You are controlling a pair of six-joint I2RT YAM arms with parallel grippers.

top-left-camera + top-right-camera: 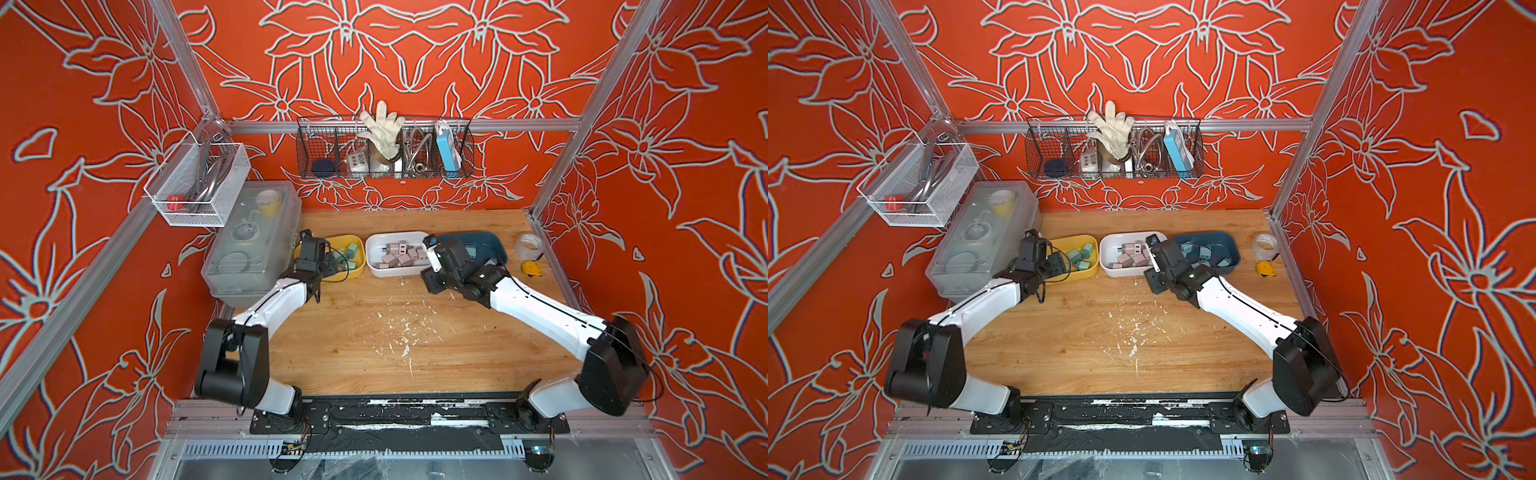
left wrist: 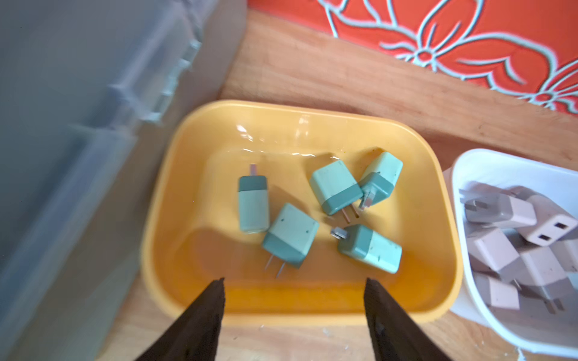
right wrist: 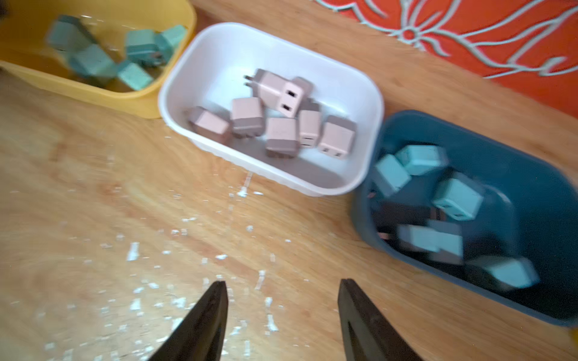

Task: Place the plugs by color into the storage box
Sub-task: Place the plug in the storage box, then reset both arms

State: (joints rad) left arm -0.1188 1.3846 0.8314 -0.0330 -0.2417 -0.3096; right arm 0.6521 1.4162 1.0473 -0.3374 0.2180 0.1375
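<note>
Near glossy trays of cubic plastic plugs, the left end effector and right end effector both gape empty.

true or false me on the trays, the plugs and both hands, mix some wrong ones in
1. The yellow tray holds mint green plugs. True.
2. The white tray is empty. False: it holds pink plugs.
3. The left hand is shut on a plug. False: it is open and holds nothing.
4. The white tray stands between the yellow tray and the blue tray. True.
5. The right hand is open and empty. True.
6. The blue tray holds pink plugs. False: it holds light blue plugs.
</note>
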